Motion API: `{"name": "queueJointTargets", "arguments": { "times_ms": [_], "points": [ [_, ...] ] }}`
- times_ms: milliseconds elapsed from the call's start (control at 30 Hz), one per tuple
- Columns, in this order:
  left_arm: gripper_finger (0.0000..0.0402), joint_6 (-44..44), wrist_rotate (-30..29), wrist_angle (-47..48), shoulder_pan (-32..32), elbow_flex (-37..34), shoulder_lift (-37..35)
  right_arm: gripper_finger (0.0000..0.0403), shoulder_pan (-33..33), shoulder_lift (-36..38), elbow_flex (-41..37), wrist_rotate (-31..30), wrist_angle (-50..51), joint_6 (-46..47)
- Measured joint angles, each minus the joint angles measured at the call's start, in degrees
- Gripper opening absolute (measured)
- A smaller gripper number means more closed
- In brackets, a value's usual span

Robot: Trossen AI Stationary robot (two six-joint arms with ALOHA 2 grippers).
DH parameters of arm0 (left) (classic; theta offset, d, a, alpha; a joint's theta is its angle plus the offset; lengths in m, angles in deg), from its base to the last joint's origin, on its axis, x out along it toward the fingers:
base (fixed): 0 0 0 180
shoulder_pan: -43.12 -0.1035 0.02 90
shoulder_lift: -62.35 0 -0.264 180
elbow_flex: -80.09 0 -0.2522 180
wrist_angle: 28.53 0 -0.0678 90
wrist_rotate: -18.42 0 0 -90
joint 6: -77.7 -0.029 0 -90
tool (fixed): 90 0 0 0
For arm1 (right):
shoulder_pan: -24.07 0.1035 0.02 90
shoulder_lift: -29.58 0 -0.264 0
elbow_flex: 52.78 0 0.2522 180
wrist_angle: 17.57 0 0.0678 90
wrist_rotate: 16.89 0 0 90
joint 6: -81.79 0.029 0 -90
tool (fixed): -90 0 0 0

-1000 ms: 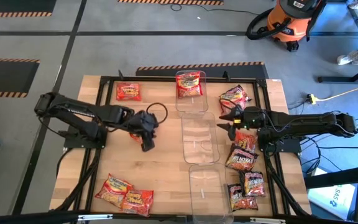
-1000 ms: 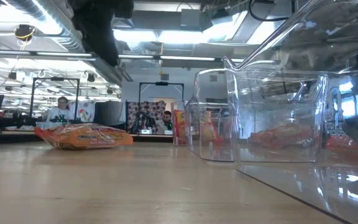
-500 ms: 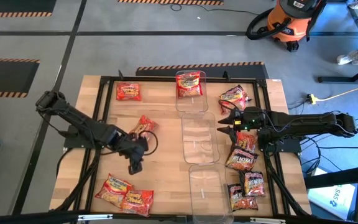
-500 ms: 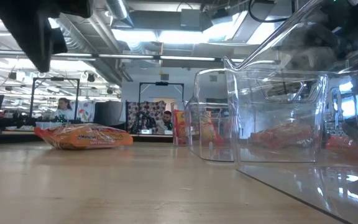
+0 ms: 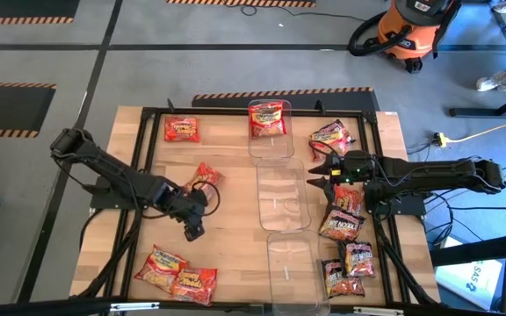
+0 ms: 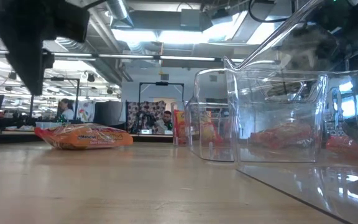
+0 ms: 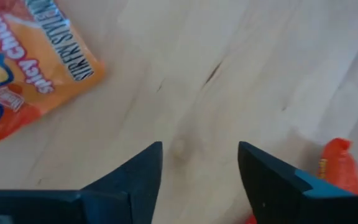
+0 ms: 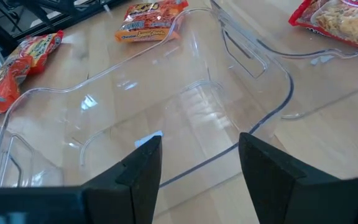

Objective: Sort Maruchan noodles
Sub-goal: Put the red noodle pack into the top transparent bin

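The wooden bench (image 5: 235, 233) carries the Maruchan noodles in several groups. At the near left edge lie two orange-red packets (image 5: 176, 272), side by side and touching. At the far left lies a single red packet (image 5: 181, 130), flat on the wood. Between these, the left gripper (image 5: 193, 232) hovers over bare bench, fingers (image 7: 135, 171) released with nothing between them. Just beyond it lies an orange packet (image 5: 202, 175), its printed face partly visible in the left wrist view (image 7: 23, 62).

Down the middle stand three clear bins in a line. The far bin (image 5: 269, 145) holds one red-yellow packet (image 5: 267, 118); the middle bin (image 5: 282, 197) and the near bin (image 5: 290, 263) appear to hold nothing, though reflections make this uncertain.

The right gripper (image 5: 321, 171) sits at the right edge of the middle bin, fingers (image 8: 138, 165) released and grasping nothing. Behind it lies a red packet (image 5: 332, 136). Nearer, on the right side, a cluster of dark packets (image 5: 345, 241) lies partly overlapping
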Motion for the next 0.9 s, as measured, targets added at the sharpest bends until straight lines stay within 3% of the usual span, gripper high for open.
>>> {"name": "queueJointTargets", "arguments": {
  "times_ms": [233, 333, 500, 667, 800, 900],
  "points": [
    [0.0216, 3.0, -8.4, -1.9, 0.2, -1.3, 0.0, 0.0193, 0.0, 0.0, 0.0, -0.6, 0.0, -1.0],
    [0.0215, -1.9, -6.9, -3.1, 0.2, -1.4, 0.0, 0.0193, 0.0, 0.0, 0.0, -1.1, 0.0, -1.1],
    [0.0215, -7.4, 14.1, -0.6, -2.3, -1.3, 0.0, 0.0193, 0.0, 0.0, 0.0, -1.4, 0.0, -1.1],
    [0.0215, -8.6, 29.4, -0.2, -2.5, -4.4, 0.0, 0.0193, 0.0, 0.0, 0.0, -1.4, 0.0, -1.1],
    [0.0215, -7.3, 37.0, -2.1, -1.9, -9.5, 0.0, 0.0193, 0.0, 0.0, 0.0, -1.9, 0.0, -1.0],
    [0.0215, -7.3, 38.0, -7.1, -1.1, -12.5, 0.0, 0.0193, 0.0, 0.0, 0.0, -1.9, 0.0, -1.1]
  ]
}}
